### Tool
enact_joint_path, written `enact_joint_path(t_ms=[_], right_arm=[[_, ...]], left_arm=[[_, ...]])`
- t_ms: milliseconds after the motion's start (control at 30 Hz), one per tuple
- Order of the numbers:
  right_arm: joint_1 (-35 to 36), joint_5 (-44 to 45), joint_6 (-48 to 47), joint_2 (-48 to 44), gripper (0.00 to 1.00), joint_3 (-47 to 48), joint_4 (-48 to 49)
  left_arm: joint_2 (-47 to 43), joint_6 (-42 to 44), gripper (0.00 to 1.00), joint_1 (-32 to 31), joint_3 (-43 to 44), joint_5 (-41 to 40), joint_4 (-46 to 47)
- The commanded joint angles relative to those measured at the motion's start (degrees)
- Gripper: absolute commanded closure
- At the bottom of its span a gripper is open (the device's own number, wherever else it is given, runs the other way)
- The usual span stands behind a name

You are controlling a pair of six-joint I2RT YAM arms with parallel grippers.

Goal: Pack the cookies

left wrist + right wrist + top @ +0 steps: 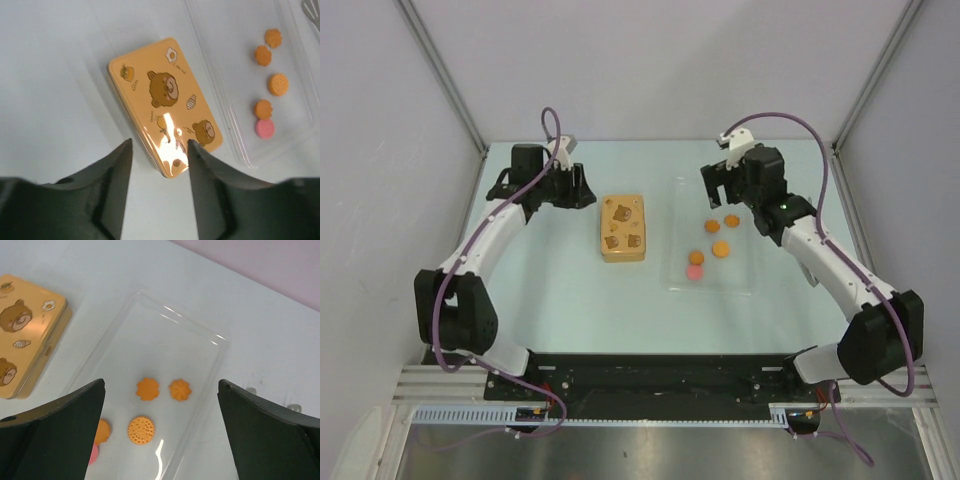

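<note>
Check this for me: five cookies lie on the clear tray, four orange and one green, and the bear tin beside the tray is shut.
One thing is wrong. The odd cookie is pink, not green, as the left wrist view shows plainly. The rest stands: it lies with the four orange cookies on the clear tray, and the bear tin beside the tray is shut.
</note>
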Motion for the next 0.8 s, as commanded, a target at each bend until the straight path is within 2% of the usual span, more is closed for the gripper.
enact_joint_path(t_ms=[0,33,200,467,600,767], right_arm=[[-4.1,2.4,4.2,-4.8,0.00,1.9,-0.3],[-5.1,2.3,4.8,-5.2,0.00,1.8,-0.2],[-9.7,4.5,5.6,-7.1,0.01,1.5,0.4],[-11.9,8.1,5.3,-8.5,0.00,1.5,2.0],[-12.0,9.2,5.0,-8.5,0.00,1.5,3.2],[-12.0,8.9,5.1,-8.1,0.00,1.5,3.5]], left_arm=[[-5.6,1.5,0.40,0.3,-3.3,-8.8,9.8],[-6.3,2.1,0.34,0.4,-4.1,-10.1,11.3],[-12.2,2.7,0.17,0.4,-10.0,-18.2,20.9],[-18.3,1.3,0.09,0.4,-12.6,-24.4,26.6],[-21.2,0.9,0.00,0.4,-15.5,-25.4,29.7],[-23.2,0.2,0.00,0.4,-17.4,-26.0,30.9]])
